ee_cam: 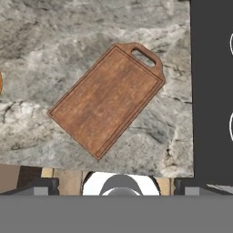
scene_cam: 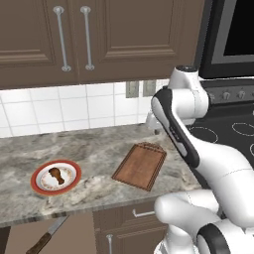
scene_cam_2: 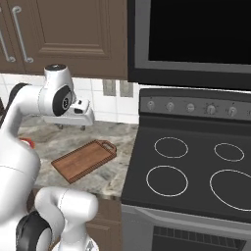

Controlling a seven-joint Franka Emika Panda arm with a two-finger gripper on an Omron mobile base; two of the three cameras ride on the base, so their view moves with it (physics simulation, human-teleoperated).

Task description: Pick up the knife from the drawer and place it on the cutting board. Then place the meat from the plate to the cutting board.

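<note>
The knife [scene_cam: 47, 237], dark-handled with a grey blade, lies in the open drawer [scene_cam: 74, 237] below the counter edge at lower left. On the counter the white, red-rimmed plate [scene_cam: 56, 177] holds the brown meat [scene_cam: 56, 175]. The reddish-brown cutting board [scene_cam: 140, 165] [scene_cam_2: 83, 160] [ee_cam: 108, 98] lies bare to the right of the plate, its handle tab toward the wall. My gripper [scene_cam_2: 71, 126] [ee_cam: 116, 186] hangs open and empty high above the board, pointing straight down. A sliver of the plate [ee_cam: 1, 84] shows at the hand view's left edge.
A black cooktop [scene_cam_2: 196, 171] borders the counter on the right, with a dark microwave [scene_cam_2: 196, 34] above it. Brown wall cabinets [scene_cam: 74, 39] hang over the tiled backsplash. A smaller closed drawer front [scene_cam: 141, 213] sits under the counter beside the open drawer.
</note>
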